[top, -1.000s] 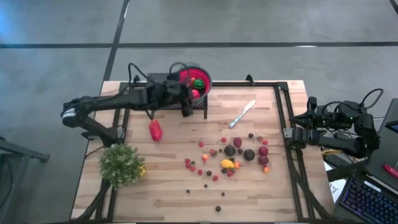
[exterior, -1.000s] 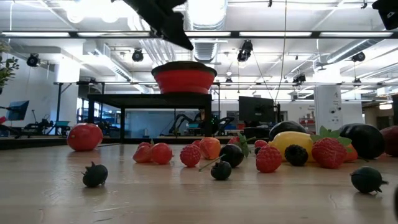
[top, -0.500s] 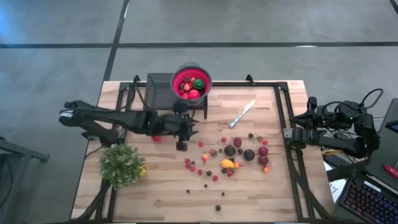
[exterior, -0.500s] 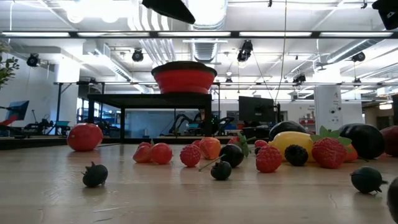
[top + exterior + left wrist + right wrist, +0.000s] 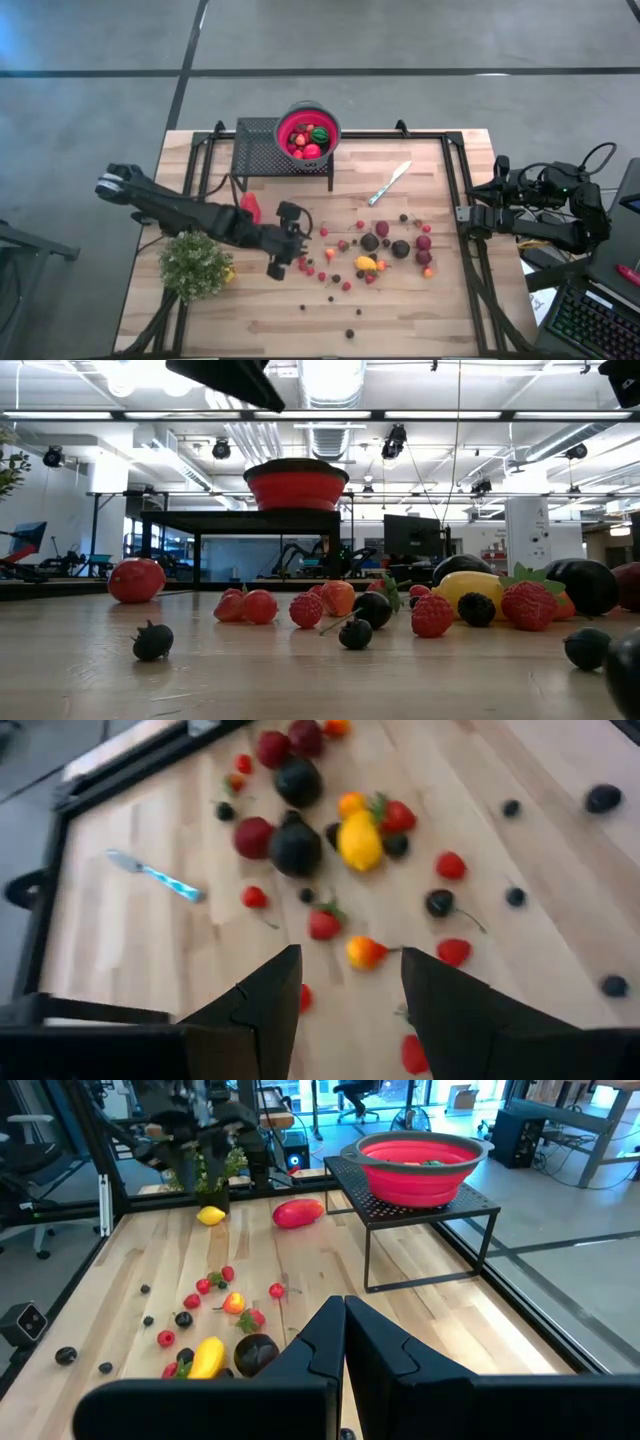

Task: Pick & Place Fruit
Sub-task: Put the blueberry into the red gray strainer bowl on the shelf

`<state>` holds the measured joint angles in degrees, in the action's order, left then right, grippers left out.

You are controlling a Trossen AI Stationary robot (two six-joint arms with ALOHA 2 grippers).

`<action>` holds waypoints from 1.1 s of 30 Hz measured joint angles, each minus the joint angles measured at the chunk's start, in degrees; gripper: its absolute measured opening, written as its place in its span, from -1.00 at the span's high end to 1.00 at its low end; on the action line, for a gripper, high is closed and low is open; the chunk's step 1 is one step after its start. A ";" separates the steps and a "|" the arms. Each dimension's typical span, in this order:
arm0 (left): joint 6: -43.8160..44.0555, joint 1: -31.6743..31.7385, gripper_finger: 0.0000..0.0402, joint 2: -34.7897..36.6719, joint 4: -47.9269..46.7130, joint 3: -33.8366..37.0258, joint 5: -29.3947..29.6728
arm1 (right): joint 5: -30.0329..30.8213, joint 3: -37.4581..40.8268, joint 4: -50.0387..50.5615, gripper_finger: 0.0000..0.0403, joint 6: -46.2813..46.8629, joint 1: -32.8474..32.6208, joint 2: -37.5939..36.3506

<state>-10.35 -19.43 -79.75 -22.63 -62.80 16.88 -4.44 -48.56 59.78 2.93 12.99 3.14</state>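
High view: left gripper (image 5: 285,252) spread, empty, over small fruit (image 5: 345,262) scattered on counter (image 5: 400,310), likely positioned for a pick; right gripper (image 5: 470,191) pressed together, parked.

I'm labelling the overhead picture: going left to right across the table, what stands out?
Bushy green plant → large red fruit piece → left gripper, fingers apart → yellow fruit → silver knife → right gripper, shut at the table's edge.
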 joint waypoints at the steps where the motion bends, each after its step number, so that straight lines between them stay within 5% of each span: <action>1: 0.00 -0.37 0.11 -0.28 1.26 0.80 -0.09 | 0.00 0.01 -0.01 0.96 0.02 0.01 0.01; 33: 0.00 -9.62 0.11 -18.39 13.32 4.95 -10.54 | -0.01 0.02 0.01 0.96 0.03 0.02 0.02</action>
<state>-10.35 -29.05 -98.14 -9.31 -57.86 6.34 -4.45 -48.54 59.79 2.96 13.02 3.16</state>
